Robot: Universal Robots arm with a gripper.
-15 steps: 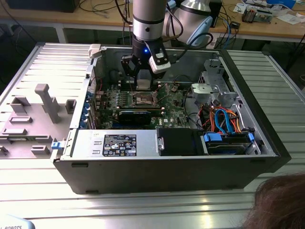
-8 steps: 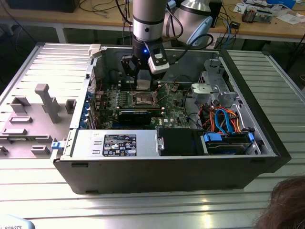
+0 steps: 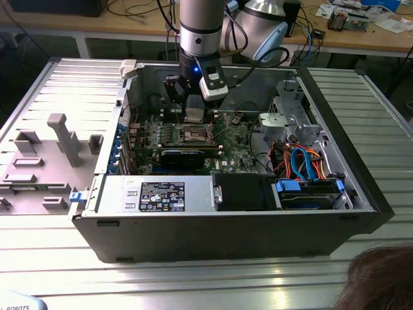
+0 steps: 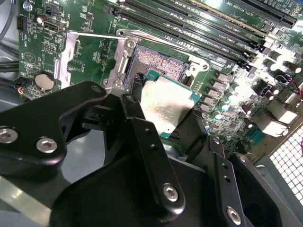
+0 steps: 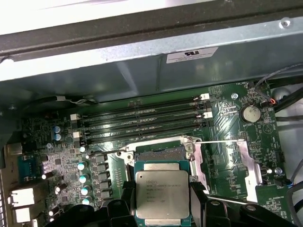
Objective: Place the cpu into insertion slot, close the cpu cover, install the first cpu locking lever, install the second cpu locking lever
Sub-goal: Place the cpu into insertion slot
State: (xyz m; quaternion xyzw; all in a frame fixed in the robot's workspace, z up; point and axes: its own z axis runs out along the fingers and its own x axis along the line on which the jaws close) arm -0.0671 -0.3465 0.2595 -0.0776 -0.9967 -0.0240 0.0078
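The end effector (image 5: 162, 190) is clamped on the cpu (image 5: 161, 198), holding it just above the insertion slot (image 5: 158, 152) and not yet seated. The slot lies open and bare, so placement and every later step appear undone.

We see the cpu (image 5: 162, 195) gripped over the green motherboard (image 5: 227, 156)

The black jaws press against two opposite edges of the chip, whose dull silver top faces us. Just past one edge we see the insertion slot (image 5: 160, 152), uncovered, with a silvery rim. Beyond it four long memory slots (image 5: 142, 124) run side by side. We also make out a coin battery (image 5: 249, 112), a cluster of small capacitors (image 5: 83, 165), and the grey case wall (image 5: 142, 71) with a white label (image 5: 191, 55).
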